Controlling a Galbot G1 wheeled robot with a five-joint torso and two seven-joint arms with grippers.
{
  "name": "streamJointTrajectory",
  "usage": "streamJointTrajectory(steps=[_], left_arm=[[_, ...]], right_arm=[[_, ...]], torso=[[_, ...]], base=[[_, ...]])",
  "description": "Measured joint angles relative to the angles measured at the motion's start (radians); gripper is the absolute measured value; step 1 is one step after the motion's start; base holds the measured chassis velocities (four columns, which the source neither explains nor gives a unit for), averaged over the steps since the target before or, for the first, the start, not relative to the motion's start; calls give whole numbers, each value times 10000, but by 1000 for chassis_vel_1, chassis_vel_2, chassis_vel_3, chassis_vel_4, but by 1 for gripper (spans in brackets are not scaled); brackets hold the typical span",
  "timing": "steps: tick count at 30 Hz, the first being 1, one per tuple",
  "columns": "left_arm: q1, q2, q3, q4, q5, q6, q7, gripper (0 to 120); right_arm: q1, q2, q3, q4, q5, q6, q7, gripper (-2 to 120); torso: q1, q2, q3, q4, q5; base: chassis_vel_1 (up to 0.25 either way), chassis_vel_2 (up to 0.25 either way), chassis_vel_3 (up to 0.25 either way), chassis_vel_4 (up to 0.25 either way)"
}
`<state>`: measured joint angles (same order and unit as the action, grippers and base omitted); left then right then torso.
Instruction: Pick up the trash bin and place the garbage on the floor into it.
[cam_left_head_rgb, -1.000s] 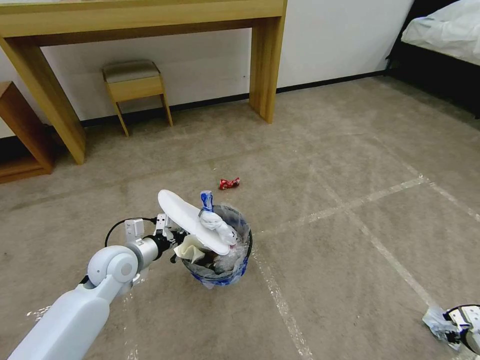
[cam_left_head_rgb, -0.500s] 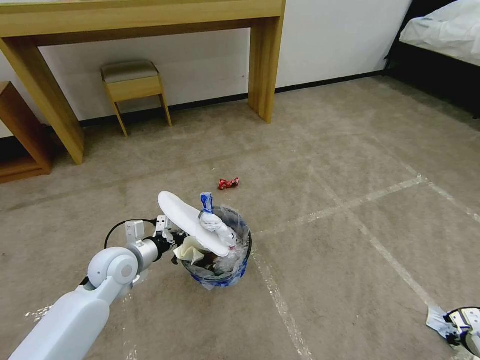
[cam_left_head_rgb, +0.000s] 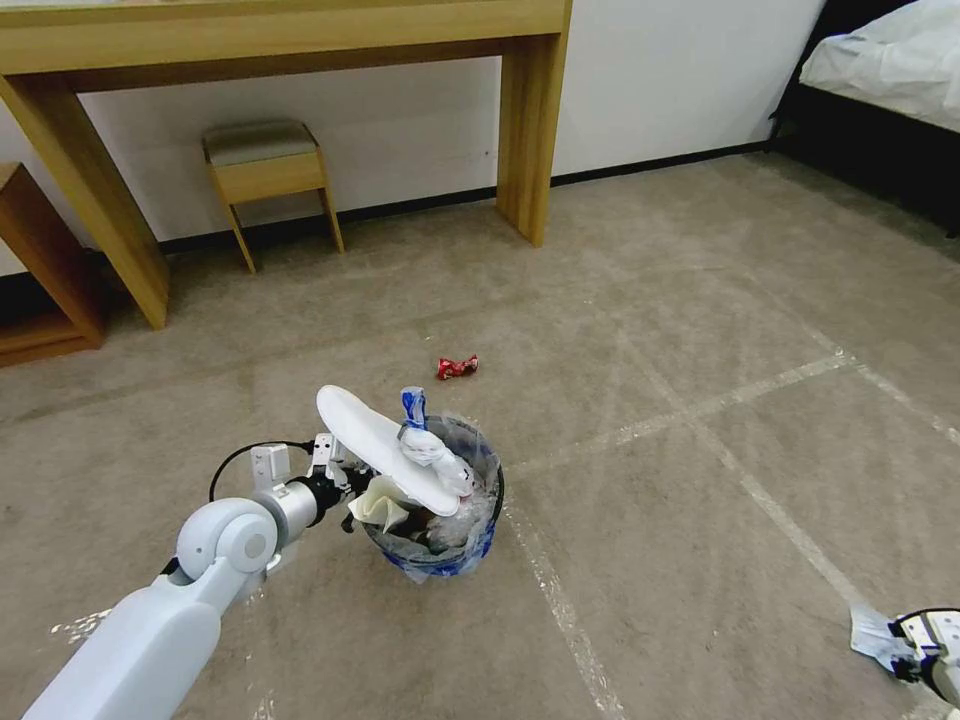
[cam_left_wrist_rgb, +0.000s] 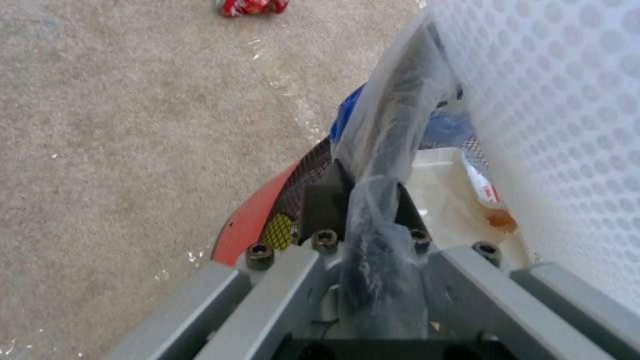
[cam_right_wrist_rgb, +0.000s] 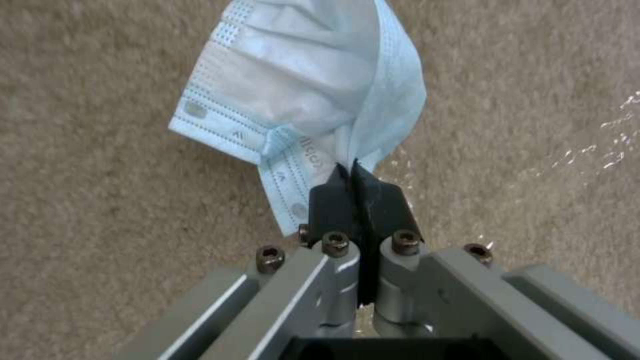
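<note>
Rising slightly over the floor's near right corner, the right end effector (cam_left_head_rgb: 925, 650) is clamping a pale-blue face mask (cam_right_wrist_rgb: 300, 100). Left end effector (cam_left_wrist_rgb: 363, 200) is pinching the trash bin (cam_left_head_rgb: 440, 545) by its liner, above mid-floor. Overfilled, its white slipper sole (cam_left_head_rgb: 385, 445) is risking toppling; a crushed red can (cam_left_head_rgb: 457, 367) is lying beyond.

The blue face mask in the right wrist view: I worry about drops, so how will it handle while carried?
Probably floppy: the blue face mask hangs in soft folds from the right pincer, whose jaws are shut on one edge. Likely very light, being thin pleated fabric, so it may sway. It seems unlikely to slip, since the fabric is bunched between the pads.
</note>
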<state>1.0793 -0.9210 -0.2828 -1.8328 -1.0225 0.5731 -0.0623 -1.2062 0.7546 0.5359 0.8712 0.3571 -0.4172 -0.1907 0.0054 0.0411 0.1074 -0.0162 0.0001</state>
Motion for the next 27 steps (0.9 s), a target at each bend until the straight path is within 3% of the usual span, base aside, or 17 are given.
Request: streamJointTrajectory(steps=[11, 27], left_arm=[[-73, 102, 28, -181, -103, 34, -23, 1], [-926, 433, 720, 296, -774, 186, 144, 1]], right_arm=[[-1045, -294, 611, 1478, 668, -270, 52, 0], [-3397, -1163, 3285, 5824, 2046, -144, -278, 0]], torso=[[0, 1, 0, -3, 0], [0, 0, 1, -3, 0]], base=[[0, 0, 0, 0], [0, 0, 0, 0]])
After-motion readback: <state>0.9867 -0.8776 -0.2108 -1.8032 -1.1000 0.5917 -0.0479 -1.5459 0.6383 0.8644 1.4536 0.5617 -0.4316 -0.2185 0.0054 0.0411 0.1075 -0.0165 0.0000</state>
